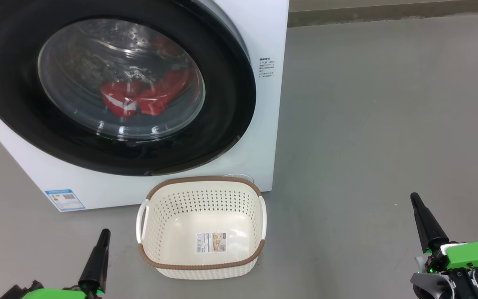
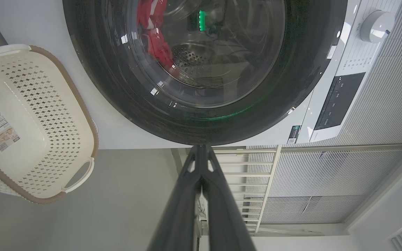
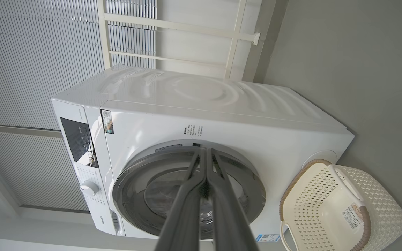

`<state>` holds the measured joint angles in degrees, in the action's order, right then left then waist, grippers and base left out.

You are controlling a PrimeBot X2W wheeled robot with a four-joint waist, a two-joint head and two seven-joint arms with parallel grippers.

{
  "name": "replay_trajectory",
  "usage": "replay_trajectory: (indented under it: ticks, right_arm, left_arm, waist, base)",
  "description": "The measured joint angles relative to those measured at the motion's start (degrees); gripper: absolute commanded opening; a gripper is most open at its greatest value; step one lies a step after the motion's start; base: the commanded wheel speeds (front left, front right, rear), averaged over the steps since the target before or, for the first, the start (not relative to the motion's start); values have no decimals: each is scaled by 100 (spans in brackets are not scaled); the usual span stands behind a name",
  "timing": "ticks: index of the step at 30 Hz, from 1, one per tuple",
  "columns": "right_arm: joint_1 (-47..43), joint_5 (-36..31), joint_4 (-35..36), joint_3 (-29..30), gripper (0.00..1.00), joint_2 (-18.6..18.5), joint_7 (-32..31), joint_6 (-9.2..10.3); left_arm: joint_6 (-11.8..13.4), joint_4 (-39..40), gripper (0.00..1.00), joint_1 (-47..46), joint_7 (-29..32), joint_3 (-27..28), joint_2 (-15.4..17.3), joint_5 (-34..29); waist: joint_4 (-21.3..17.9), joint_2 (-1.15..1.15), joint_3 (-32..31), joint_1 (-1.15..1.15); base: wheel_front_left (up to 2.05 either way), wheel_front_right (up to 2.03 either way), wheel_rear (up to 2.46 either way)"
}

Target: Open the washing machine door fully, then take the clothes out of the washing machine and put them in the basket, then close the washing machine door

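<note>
The white washing machine (image 1: 259, 137) fills the upper left of the head view, its round black-rimmed door (image 1: 222, 124) shut against the front. Red clothes (image 1: 139, 97) lie inside the drum, seen through the glass. An empty cream basket (image 1: 201, 185) with a brown rim stands on the floor just in front of the machine. My left gripper (image 1: 104, 232) is low at the bottom left, shut and holding nothing, left of the basket. At the bottom right my right gripper (image 1: 415, 197) is shut too, well away from basket and door. The door (image 2: 117, 87) and clothes (image 2: 155, 45) show in the left wrist view.
Grey floor (image 1: 367, 124) stretches to the right of the machine and around the basket. A white slatted wall and a white rail frame (image 3: 173, 28) stand behind the machine. The control panel with a dial (image 3: 89, 188) sits at the machine's top.
</note>
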<state>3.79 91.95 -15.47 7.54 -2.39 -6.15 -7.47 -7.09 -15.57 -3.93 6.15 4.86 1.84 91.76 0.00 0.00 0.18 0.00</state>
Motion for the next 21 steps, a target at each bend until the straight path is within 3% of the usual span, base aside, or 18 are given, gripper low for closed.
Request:
replay_trajectory:
  ticks: [20,21]
  right_arm:
    - [0,0,0,0,0,0,0,0]
    - [-5,-1,-21,-3,100,2,2,-1]
  left_arm:
    - [0,0,0,0,0,0,0,0]
    - [0,-21,100,7,-2,-1,-4,-1]
  waist:
    - [0,0,0,0]
    - [0,0,0,0]
  base:
    - [0,0,0]
    - [0,0,0]
